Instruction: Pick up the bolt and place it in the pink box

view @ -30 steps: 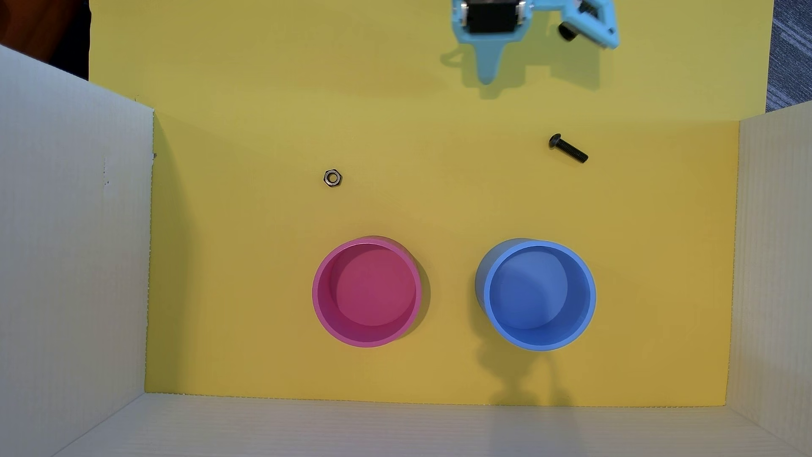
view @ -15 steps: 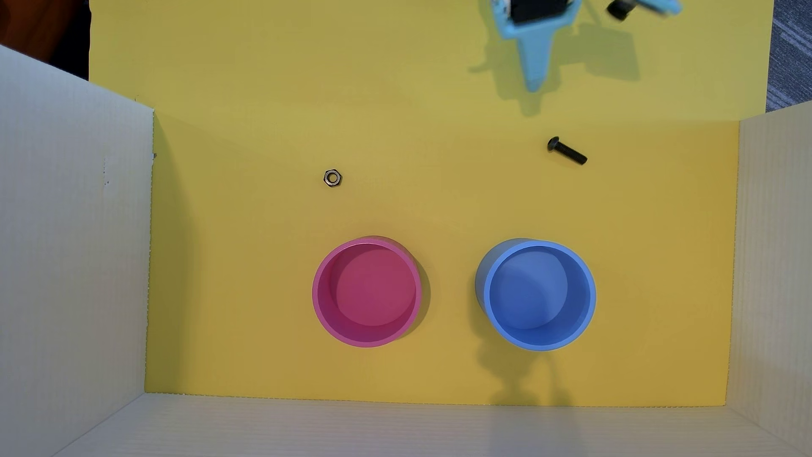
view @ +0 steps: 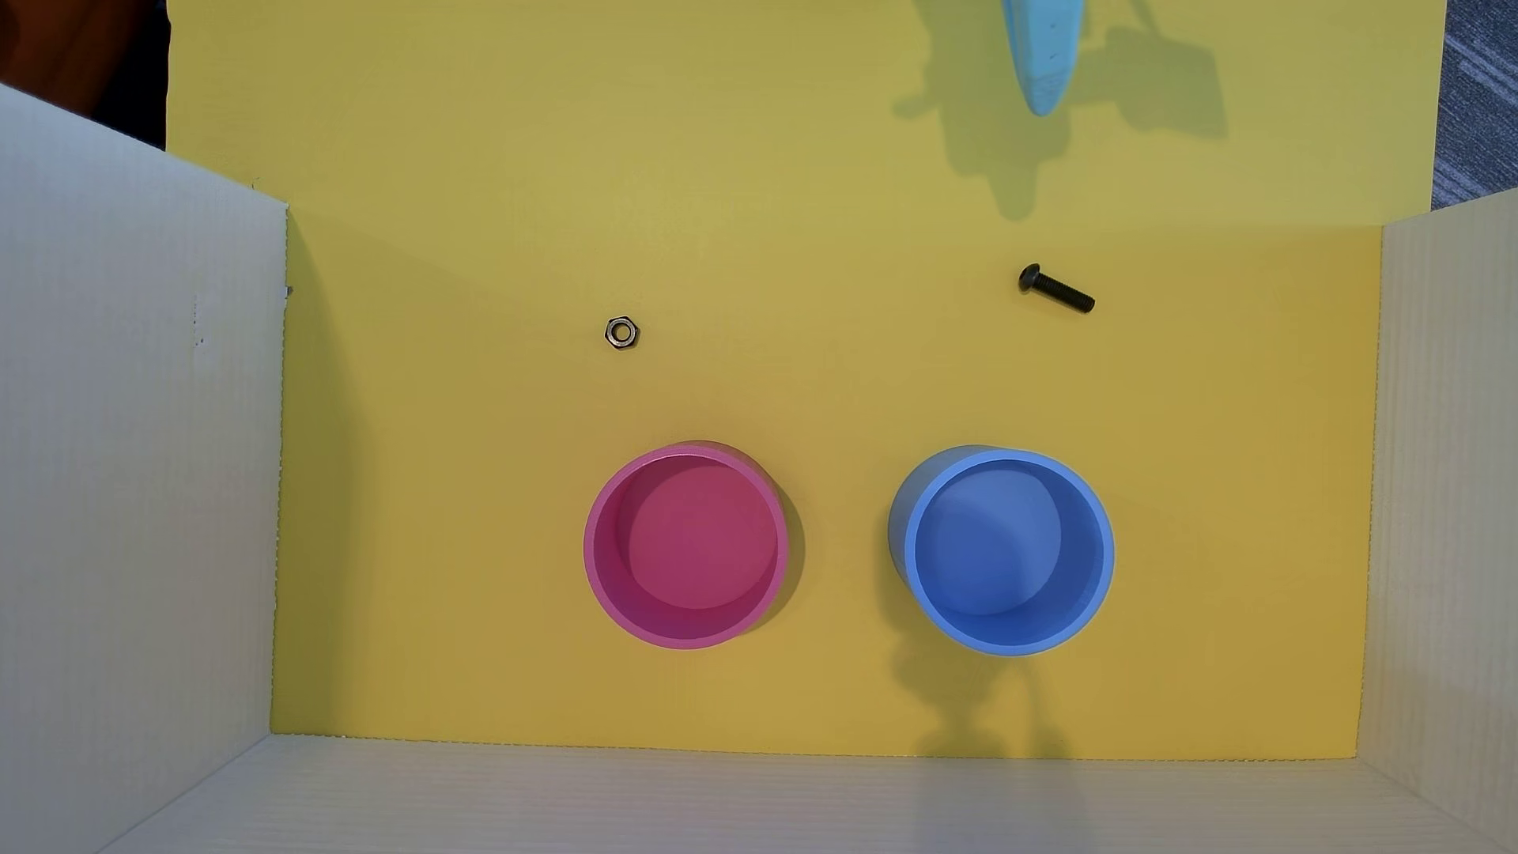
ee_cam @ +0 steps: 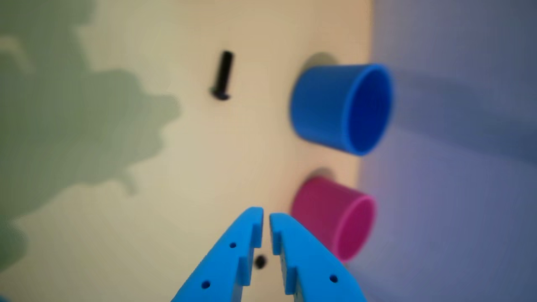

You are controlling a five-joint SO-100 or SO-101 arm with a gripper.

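The bolt (view: 1055, 289) is a small black screw that lies flat on the yellow floor at the right, head to the left. It also shows in the wrist view (ee_cam: 222, 75), blurred. The pink box (view: 698, 542) stands upright and empty at the lower middle, and shows in the wrist view (ee_cam: 323, 205) too. My light-blue gripper (view: 1043, 103) hangs at the top edge, above the bolt in the picture and apart from it. In the wrist view the gripper (ee_cam: 266, 216) has its tips almost together and holds nothing.
A round blue container (view: 1006, 550) stands right of the pink box, also in the wrist view (ee_cam: 342, 107). A silver hex nut (view: 622, 332) lies left of the bolt. White corrugated walls (view: 140, 452) close in the yellow floor (view: 821, 369) on the left, right and bottom.
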